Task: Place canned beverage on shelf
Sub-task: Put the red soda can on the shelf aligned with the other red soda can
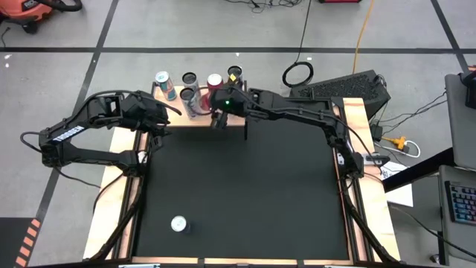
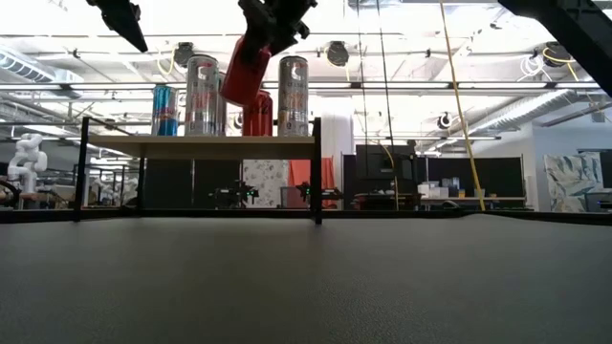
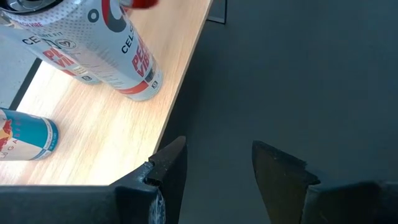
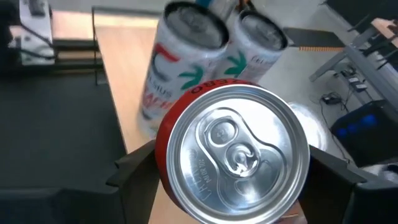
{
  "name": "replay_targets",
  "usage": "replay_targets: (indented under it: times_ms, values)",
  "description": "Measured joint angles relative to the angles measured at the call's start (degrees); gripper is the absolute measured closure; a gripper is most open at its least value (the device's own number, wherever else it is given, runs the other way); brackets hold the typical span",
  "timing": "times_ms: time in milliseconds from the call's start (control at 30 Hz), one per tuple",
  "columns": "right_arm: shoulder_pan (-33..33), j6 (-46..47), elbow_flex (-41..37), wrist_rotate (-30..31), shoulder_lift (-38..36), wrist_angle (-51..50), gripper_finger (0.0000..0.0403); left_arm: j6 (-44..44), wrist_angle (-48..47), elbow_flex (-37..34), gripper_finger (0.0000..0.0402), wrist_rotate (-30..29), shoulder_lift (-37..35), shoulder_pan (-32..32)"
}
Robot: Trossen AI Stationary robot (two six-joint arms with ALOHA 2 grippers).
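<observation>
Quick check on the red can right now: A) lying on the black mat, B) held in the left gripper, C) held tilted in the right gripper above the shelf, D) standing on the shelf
C: the low view shows the red can tilted and clear of the shelf, and the right wrist view shows the right gripper closed around it; the left gripper is open and empty.

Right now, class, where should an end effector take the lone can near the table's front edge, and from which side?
Probably across its curved side wall, just below the rim, coming down from above. The can stands upright with its round silver top facing up. Bare table lies all around it, so the fingers have room on either side.
</observation>
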Motion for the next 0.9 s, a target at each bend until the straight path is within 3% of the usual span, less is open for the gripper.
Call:
replay_targets:
  times_ms: [333, 900]
  values:
    - [-1.57, 1.35, 0.0, -3.3, -2.07, 1.31, 0.012, 0.0, 0.04, 0.0, 0.0222, 0.0, 0.02, 0.02]
    - [-2.25, 4.19, 0.0, -3.84, -2.07, -2.66, 0.0119, 1.13, 0.15, 0.0, 0.0222, 0.0, 0.02, 0.0]
